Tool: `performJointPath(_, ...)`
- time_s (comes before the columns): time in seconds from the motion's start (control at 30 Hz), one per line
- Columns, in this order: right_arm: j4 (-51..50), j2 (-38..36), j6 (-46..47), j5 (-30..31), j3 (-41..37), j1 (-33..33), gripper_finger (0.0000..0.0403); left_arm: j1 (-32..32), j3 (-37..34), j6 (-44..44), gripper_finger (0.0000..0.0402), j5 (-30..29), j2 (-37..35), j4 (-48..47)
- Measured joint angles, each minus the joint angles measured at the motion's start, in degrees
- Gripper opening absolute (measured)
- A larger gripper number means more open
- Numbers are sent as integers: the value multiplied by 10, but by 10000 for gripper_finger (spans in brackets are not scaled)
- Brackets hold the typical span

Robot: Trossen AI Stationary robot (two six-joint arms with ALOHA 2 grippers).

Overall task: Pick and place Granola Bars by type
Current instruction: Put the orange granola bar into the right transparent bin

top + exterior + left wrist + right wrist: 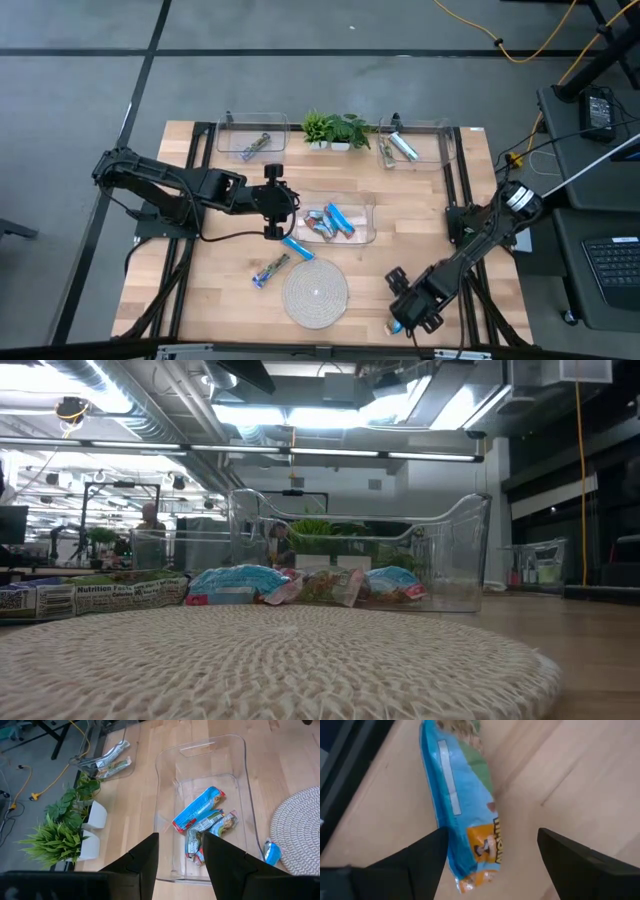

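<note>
Right gripper (490,865): you are looking at it sitting low at the near right corner of the tabletop (400,215), jaws standing released and wide, straddling a blue bar with orange print (462,820) that is lying flat on the wood (one finger is touching the wrapper's edge, the other is standing apart from it).
Left gripper (180,865): it is hovering at the left end of the centre bin (200,755), pointing toward it; its jaws are standing partly apart and gripping nothing.
Centre bin contents: several Granola Bars (330,222) are lying in a loose pile inside, a bright blue one (198,808) angled on top of two with brown print.
Loose bars: one bright blue bar (297,247) is lying on the tabletop just beside the bin's near left corner, near the woven mat (315,292); another printed bar (271,268) is lying just left of the mat.
Back left bin (252,135): it is holding one dull bar (258,146).
Back right bin (415,143): it is holding silvery bars (400,148) (you cannot tell exactly how many).
Plant (336,129): it is standing in white pots between the two back bins.
</note>
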Motion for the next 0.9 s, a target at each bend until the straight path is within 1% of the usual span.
performJointPath(0.37,16,31,3,0,1,19,307,0,0,-5,143,0,0,0)
performJointPath(0.47,18,33,6,3,1,21,295,0,0,-9,143,0,0,0)
performJointPath(0.6,21,33,29,4,1,21,255,0,0,-10,143,0,0,0)
performJointPath(0.9,29,34,46,4,0,21,129,0,0,-15,143,0,0,0)
